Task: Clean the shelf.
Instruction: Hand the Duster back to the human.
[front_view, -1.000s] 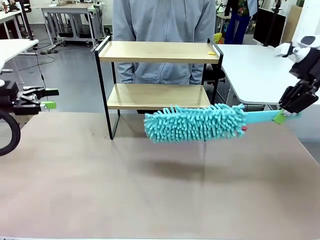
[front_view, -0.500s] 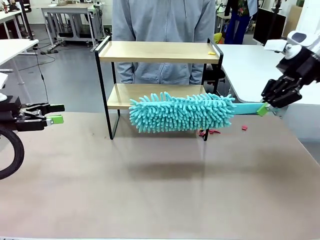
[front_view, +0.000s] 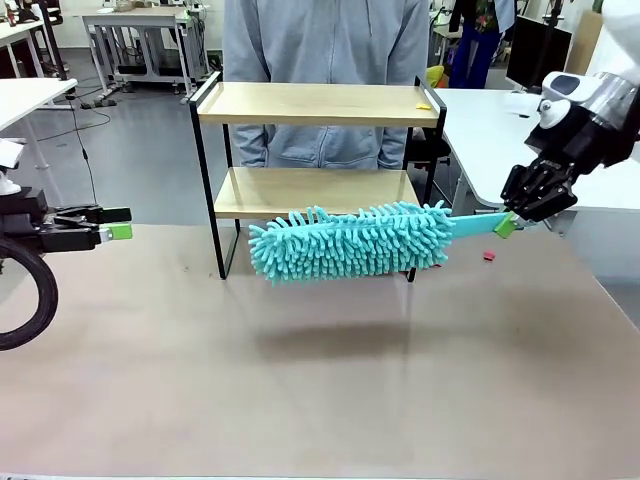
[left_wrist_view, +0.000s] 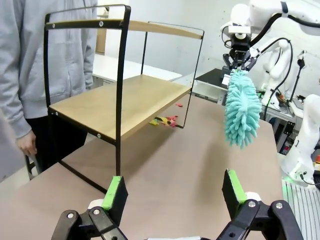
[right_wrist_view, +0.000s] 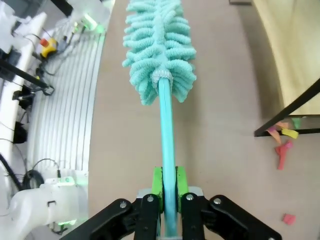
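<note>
Right hand (front_view: 508, 224) is clamped on the duster (front_view: 350, 243) by its stiff handle; fluffy, light head beside the shelf (front_view: 318, 105). Left hand (left_wrist_view: 175, 197) gapes wide, empty.

My front camera looks across the tabletop (front_view: 300, 380) toward its far edge. My left wrist camera sits low, facing the shelf (left_wrist_view: 120, 100) from nearby. My right wrist camera looks down along the duster (right_wrist_view: 160, 45). All three share shelf and duster.
</note>
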